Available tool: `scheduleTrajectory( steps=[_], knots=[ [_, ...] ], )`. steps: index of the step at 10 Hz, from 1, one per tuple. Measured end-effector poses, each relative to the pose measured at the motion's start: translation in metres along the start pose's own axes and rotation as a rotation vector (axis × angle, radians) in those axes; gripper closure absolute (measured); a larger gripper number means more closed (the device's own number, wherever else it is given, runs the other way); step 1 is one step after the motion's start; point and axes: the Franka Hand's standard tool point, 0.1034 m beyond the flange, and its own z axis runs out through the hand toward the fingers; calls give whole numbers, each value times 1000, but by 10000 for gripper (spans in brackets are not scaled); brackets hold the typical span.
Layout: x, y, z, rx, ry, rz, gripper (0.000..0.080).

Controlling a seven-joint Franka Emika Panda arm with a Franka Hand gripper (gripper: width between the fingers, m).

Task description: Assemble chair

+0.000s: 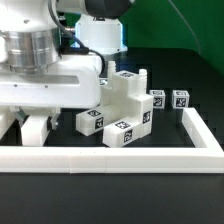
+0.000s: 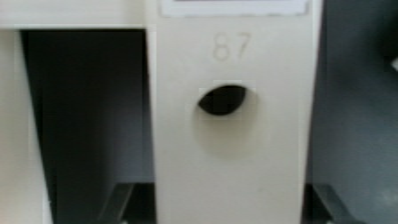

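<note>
My gripper (image 1: 36, 124) is low over the table at the exterior view's left. In the wrist view the gripper (image 2: 235, 208) straddles a white chair post (image 2: 231, 140) with a round dark hole (image 2: 222, 98) and an embossed number above it. The dark fingers (image 2: 132, 205) press against both sides of the post, so the gripper is shut on it. The post also shows below the hand in the exterior view (image 1: 36, 130). A joined white chair assembly (image 1: 125, 105) with black-and-white tags stands at the middle of the table.
The long white border rail (image 1: 110, 157) runs along the front and turns back at the exterior view's right (image 1: 200, 125). The arm's white body (image 1: 40, 50) fills the upper left. Another white part edge (image 2: 9, 120) lies beside the post.
</note>
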Motion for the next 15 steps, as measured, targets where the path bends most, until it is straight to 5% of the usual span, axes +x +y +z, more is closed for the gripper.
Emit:
scheduleTrajectory(
  steps=[5,11,15],
  knots=[
    [1,-13,-76,56,1,22,515],
    [-2,-11,-66,50,-9,50,515],
    [-11,-34,-72,58,-22,315,515]
  ],
)
